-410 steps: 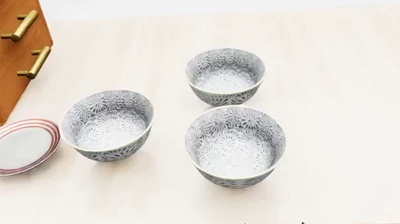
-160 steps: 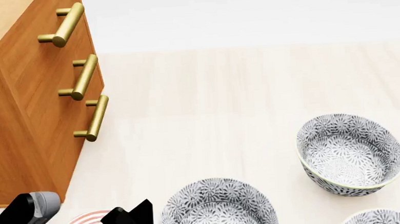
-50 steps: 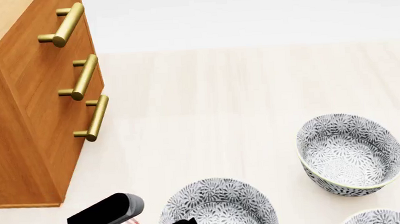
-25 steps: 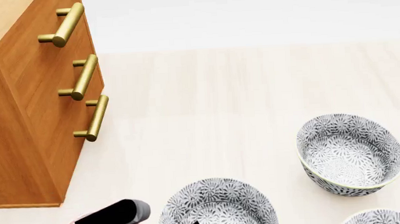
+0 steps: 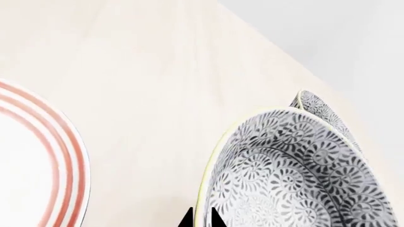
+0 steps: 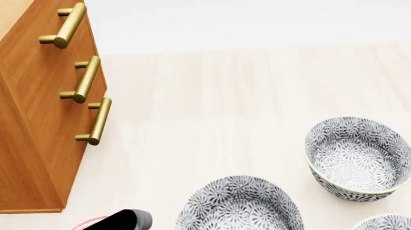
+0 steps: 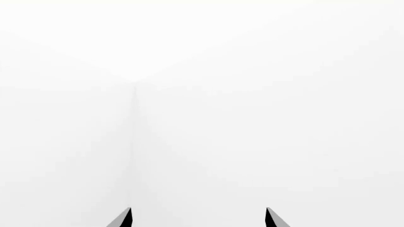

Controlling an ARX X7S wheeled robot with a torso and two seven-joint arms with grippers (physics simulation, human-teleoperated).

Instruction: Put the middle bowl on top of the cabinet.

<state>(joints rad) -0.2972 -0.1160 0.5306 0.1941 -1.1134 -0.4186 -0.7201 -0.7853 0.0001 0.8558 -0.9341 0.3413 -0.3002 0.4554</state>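
**Patterned bowl pinched by your left gripper**

Grey-patterned and tilted, the middle bowl (image 5: 296, 175) filled your left wrist view, your left gripper (image 5: 200, 218) clenched on its rim beside a red-striped plate (image 5: 38, 161).

From the head camera, that bowl (image 6: 239, 210) sat low and central, near the cabinet (image 6: 29, 103), with another bowl (image 6: 359, 157) to its right.

Your right gripper (image 7: 197, 217) stood released, facing blank white.
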